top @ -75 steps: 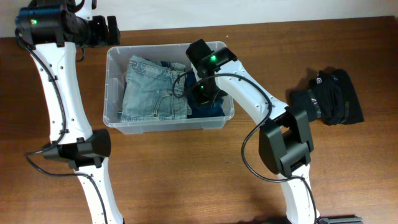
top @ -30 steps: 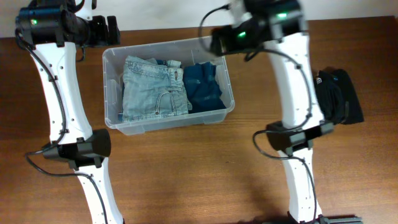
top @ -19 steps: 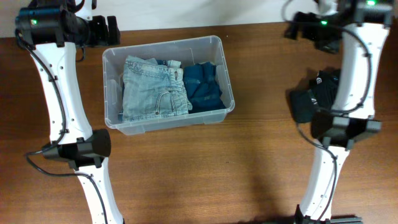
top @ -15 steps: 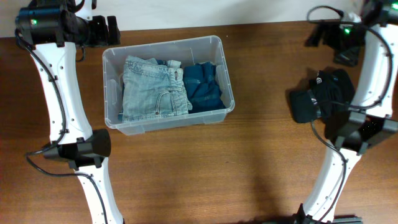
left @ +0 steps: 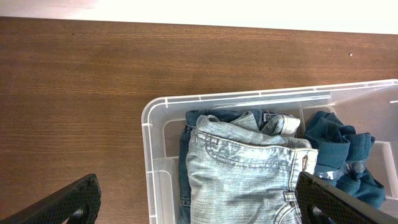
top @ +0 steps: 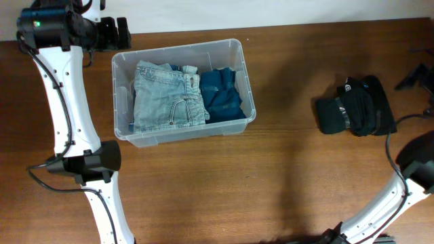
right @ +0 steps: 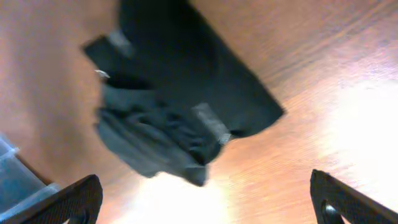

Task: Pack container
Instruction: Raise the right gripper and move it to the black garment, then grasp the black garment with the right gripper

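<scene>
The container (top: 179,48) sits on the far left part of the table (top: 271,183). It holds folded light jeans (top: 167,95) on its left and a dark blue garment (top: 222,91) on its right. The left gripper (top: 122,32) hovers just beyond its far-left corner, fingers spread wide and holding nothing. The right gripper (right: 205,202) is well apart at the table's right edge, near a heap of black clothes (top: 357,107), its fingers also wide apart and empty. The container's far rim lies close to the table's far edge. Bare wood stretches between the container and the black clothes, and across the near side.
</scene>
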Motion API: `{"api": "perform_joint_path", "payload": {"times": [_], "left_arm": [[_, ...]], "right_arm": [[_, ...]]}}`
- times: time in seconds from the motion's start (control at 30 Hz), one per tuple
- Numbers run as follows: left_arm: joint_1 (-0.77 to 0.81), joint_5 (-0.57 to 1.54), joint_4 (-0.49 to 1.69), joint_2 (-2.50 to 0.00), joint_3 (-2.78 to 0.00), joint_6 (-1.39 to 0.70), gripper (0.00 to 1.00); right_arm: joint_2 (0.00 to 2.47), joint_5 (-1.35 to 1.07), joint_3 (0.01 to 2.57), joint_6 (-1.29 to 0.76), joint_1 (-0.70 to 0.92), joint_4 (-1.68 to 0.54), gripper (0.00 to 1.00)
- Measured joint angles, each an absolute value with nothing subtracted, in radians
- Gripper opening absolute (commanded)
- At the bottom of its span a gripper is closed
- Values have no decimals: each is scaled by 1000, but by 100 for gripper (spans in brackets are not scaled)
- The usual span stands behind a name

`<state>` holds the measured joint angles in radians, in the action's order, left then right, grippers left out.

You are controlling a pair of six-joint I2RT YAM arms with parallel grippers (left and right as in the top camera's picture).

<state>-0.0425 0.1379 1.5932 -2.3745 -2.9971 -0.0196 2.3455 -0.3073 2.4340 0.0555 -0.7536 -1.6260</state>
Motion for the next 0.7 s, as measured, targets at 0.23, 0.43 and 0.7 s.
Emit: {"api": "perform_joint_path", "payload": {"times": [0.23, 0.43, 0.7], "left_arm": [[-43, 138, 1593, -2374, -2997, -20, 99], [-43, 138, 1593, -2374, -2997, -20, 99], [-43, 138, 1593, -2374, -2997, -20, 99]], "right_arm": [[2344, -305, 2217, 219, -752, -1368, 99], [2344, -312, 2087, 302, -713, -1198, 99], [2341, -324, 1958, 325, -669, -1056, 100]]}}
